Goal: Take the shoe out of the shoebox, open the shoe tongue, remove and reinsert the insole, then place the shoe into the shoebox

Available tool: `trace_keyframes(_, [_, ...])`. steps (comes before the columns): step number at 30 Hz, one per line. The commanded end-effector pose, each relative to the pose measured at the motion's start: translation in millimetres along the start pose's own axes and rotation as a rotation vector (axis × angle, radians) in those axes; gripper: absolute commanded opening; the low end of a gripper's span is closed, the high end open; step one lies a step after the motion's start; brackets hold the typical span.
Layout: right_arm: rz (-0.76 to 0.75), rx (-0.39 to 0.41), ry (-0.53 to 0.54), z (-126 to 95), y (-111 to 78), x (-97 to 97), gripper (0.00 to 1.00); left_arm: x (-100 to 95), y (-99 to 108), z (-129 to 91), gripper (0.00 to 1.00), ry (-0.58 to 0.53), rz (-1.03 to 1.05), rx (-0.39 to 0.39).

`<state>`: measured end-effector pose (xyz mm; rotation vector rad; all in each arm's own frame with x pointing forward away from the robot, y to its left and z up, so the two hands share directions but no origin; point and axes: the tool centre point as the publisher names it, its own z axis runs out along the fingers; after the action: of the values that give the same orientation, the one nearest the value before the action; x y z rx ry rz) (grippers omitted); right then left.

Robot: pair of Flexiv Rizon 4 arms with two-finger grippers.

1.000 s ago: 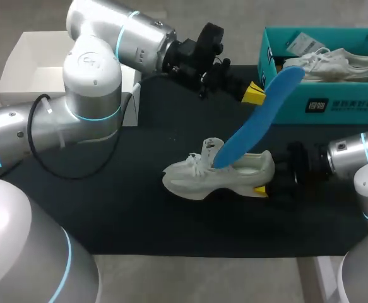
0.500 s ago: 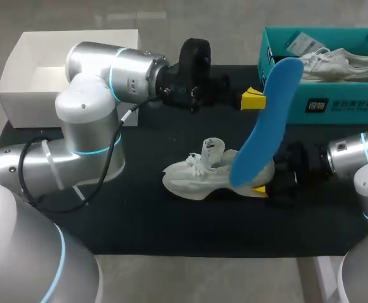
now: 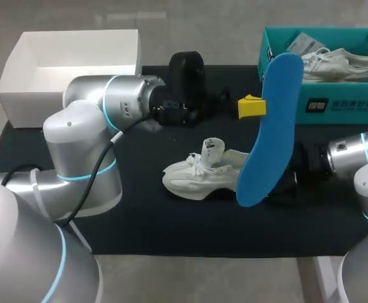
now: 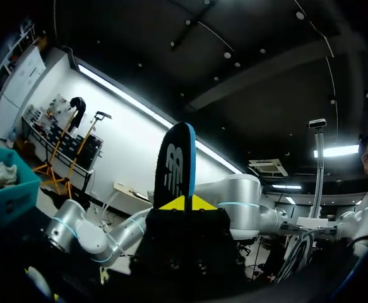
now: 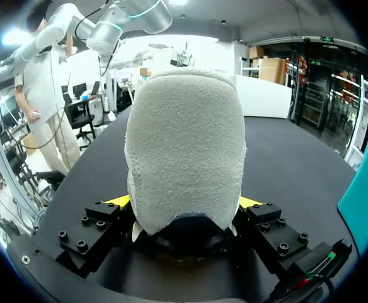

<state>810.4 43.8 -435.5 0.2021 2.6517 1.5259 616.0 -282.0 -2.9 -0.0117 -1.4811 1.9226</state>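
A white shoe (image 3: 199, 175) stands on its sole on the black mat (image 3: 139, 208), toe to the left, tongue pulled up. My right gripper (image 5: 184, 205) is shut on its heel (image 5: 184, 145), one yellow-tipped finger (image 5: 116, 202) on each side. The blue insole (image 3: 269, 132) hangs nearly upright above the shoe's heel, clear of the shoe. My left gripper (image 3: 252, 106) is shut on it near its upper end. In the left wrist view the insole (image 4: 177, 165) stands above the yellow tips (image 4: 184, 203). The insole hides my right gripper's tips in the head view.
The teal shoebox (image 3: 335, 104) stands at the back right with another white shoe (image 3: 332, 63) inside. A white open box (image 3: 19, 82) sits at the back left. My left arm (image 3: 127, 104) stretches across the back of the mat.
The left arm turned and swung the insole through the air above the shoe; it went from slanting to nearly upright. The shoe and the right arm stayed put.
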Motion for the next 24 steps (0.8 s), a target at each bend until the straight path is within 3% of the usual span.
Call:
trace_keyframes(1, [0.000,0.002,-0.002,3.0,-1.4,-0.3,0.00,15.3,7.4,-1.5,0.00,0.031,-0.044,0.028])
trace_keyframes(15, [0.000,0.002,-0.002,3.0,-1.4,-0.3,0.00,61.9,27.7,-8.4,0.00,0.229,-0.263,0.107])
trace_keyframes(24, [0.000,0.002,-0.002,3.0,-1.4,-0.3,0.00,73.7,31.6,-22.1,0.00,0.214,-0.227,0.175])
